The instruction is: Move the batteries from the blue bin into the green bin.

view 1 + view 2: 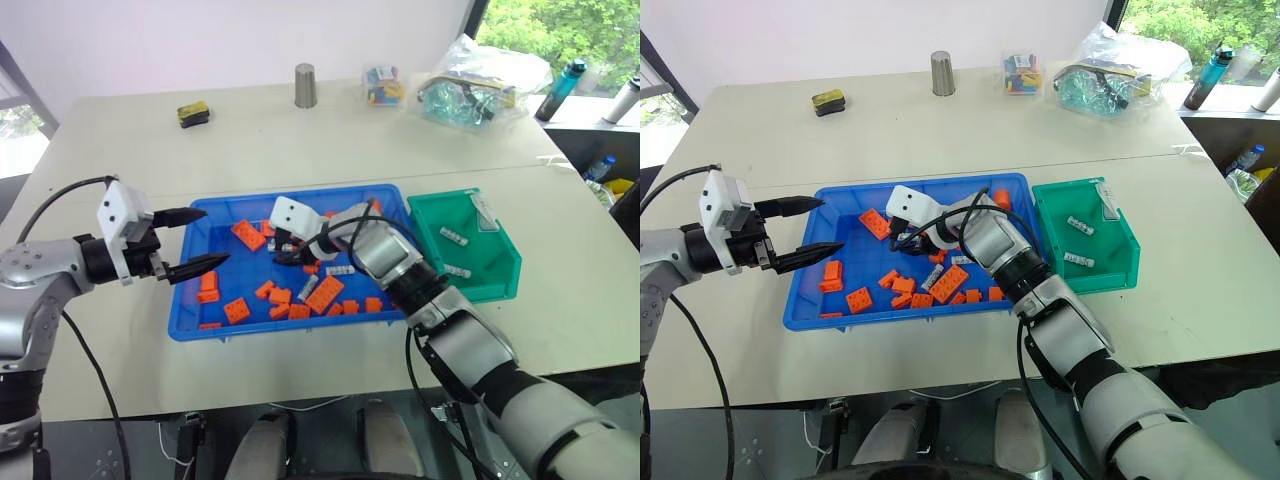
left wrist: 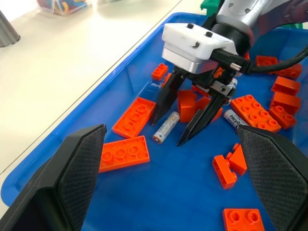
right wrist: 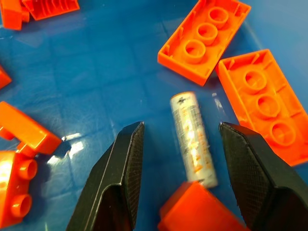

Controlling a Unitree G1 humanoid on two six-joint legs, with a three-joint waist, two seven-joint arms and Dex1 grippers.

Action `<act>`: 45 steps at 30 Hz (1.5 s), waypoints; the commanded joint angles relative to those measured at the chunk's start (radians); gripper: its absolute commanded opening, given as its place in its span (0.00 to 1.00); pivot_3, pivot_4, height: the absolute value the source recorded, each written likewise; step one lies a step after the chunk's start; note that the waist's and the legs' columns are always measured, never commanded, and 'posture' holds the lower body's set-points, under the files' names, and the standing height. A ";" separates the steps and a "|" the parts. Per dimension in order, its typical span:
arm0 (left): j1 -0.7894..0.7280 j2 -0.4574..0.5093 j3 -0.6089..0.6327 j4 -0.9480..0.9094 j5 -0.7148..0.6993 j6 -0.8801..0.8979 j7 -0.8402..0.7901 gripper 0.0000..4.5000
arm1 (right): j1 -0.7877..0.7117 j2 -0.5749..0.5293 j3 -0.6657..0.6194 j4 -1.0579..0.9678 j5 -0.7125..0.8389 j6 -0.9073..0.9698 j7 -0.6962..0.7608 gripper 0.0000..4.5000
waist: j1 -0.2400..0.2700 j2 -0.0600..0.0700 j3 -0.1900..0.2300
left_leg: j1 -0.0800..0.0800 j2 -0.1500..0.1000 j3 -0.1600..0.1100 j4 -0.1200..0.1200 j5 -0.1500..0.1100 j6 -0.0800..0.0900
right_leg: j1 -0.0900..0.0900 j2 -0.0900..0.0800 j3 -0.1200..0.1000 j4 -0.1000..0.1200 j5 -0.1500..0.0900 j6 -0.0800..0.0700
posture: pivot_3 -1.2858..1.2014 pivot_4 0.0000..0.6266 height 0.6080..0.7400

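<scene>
Right gripper [image 3: 180,159] jaws stood apart astride a slim silver battery [image 3: 193,138] on the bright blue plastic tray's floor [image 3: 96,86]; the orange brick [image 3: 197,211] touching the battery risked jamming the pinch, while left gripper [image 1: 196,240] hung open over the tray's edge.

Right claw [image 2: 179,129] angled down, fingers apart. Left claw [image 1: 199,240] level, fingers spread.

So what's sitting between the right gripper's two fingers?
A battery, lying on the blue bin floor between the right gripper's open fingers, untouched, in the right wrist view.

An orange brick [image 3: 202,211] hides one battery [image 3: 192,139] end; bricks cut off at frame edge.
</scene>
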 commanded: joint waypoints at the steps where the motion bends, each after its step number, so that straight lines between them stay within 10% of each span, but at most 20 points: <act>1: 0.007 0.014 0.021 -0.040 -0.013 -0.001 -0.014 1.00 | -0.019 0.011 0.002 0.054 -0.009 -0.028 0.000 0.44 | 0.000 0.000 0.000 | 0.000 0.000 0.000 0.000 0.000 0.000 | 0.000 0.000 0.000 0.000 0.000 0.000 | 0.52 0.24 0.90; 6: 0.025 0.028 0.018 -0.052 -0.016 0.001 -0.050 1.00 | -0.011 0.007 0.005 0.040 -0.006 -0.029 0.021 0.02 | 0.003 0.000 0.000 | 0.000 0.000 -0.001 0.001 0.000 0.000 | 0.001 0.000 0.000 0.000 0.000 0.000 | 0.52 0.24 0.90; 13: 0.008 0.011 -0.003 -0.040 -0.015 -0.002 -0.060 1.00 | -0.009 0.026 -0.061 -0.085 0.061 0.066 0.025 0.02 | 0.004 0.000 0.000 | 0.000 0.000 -0.001 0.001 0.000 0.000 | 0.001 0.000 0.000 0.000 0.000 0.000 | 0.52 0.24 0.90; 20: -0.040 -0.053 -0.045 -0.090 -0.090 0.063 -0.049 1.00 | -0.077 0.031 -0.422 -0.312 0.308 0.391 -0.109 0.02 | 0.010 0.000 0.000 | -0.001 0.000 -0.001 0.001 0.000 0.000 | 0.001 0.000 0.000 0.000 0.000 0.000 | 0.52 0.24 0.90; 35: -0.140 -0.077 -0.131 -0.038 -0.086 0.075 -0.135 1.00 | 0.286 -0.563 -0.810 -0.862 0.487 0.857 -0.205 0.02 | 0.035 0.000 0.000 | -0.002 -0.002 0.002 0.003 0.000 0.001 | 0.002 -0.002 0.000 -0.001 0.000 0.000 | 0.52 0.24 0.90; 41: -0.175 -0.086 -0.154 -0.004 -0.068 0.068 -0.158 1.00 | 0.531 -0.598 -0.898 -0.995 0.530 0.896 -0.239 0.02 | 0.035 0.000 0.000 | -0.001 -0.002 0.004 0.004 -0.001 0.001 | 0.003 -0.002 0.001 -0.001 0.000 0.000 | 0.52 0.24 0.90; 45: -0.197 -0.089 -0.158 0.010 -0.063 0.069 -0.163 1.00 | 0.577 -0.576 -0.891 -0.979 0.525 0.864 -0.291 0.44 | 0.039 0.000 0.000 | -0.001 -0.002 0.004 0.004 -0.001 0.001 | 0.003 -0.002 0.001 -0.001 0.000 0.000 | 0.52 0.24 0.90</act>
